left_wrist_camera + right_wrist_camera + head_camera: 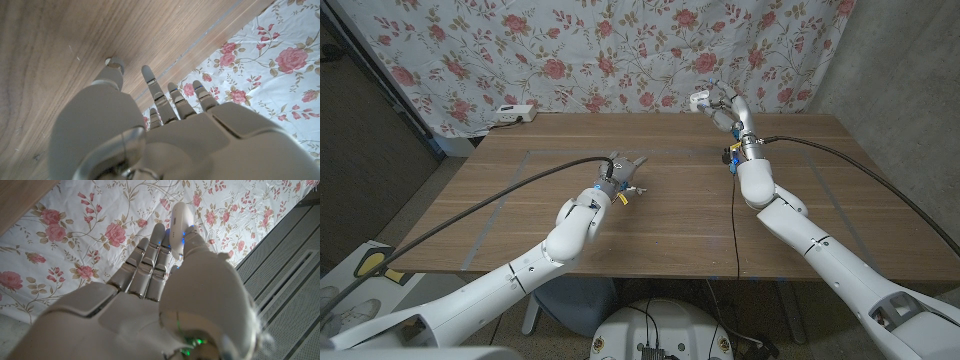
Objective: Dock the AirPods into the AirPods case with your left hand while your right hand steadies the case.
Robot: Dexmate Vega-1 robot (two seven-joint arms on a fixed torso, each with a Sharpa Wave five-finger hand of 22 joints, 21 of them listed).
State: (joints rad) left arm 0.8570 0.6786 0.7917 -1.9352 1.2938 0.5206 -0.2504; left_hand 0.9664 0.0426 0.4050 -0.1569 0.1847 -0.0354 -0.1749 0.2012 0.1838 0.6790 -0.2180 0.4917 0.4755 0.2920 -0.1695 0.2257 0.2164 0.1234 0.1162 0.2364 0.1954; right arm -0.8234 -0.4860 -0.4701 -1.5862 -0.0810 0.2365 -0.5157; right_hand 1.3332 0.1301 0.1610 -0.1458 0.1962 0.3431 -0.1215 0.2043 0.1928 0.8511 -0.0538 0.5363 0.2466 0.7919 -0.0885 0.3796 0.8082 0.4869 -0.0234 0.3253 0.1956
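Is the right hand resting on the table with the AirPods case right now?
No, the right hand holds the white AirPods case raised in the air near the table's far edge, against the floral curtain.

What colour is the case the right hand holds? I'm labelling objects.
White case, clearest in the right wrist view.

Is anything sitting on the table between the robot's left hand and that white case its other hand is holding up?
Nothing visible does. The wooden table lies bare between the left hand and the white case, which the right hand holds raised near the table's far edge.

Right robot hand (718, 105) holds the AirPods case (700, 99) above the table's (680, 215) far edge.
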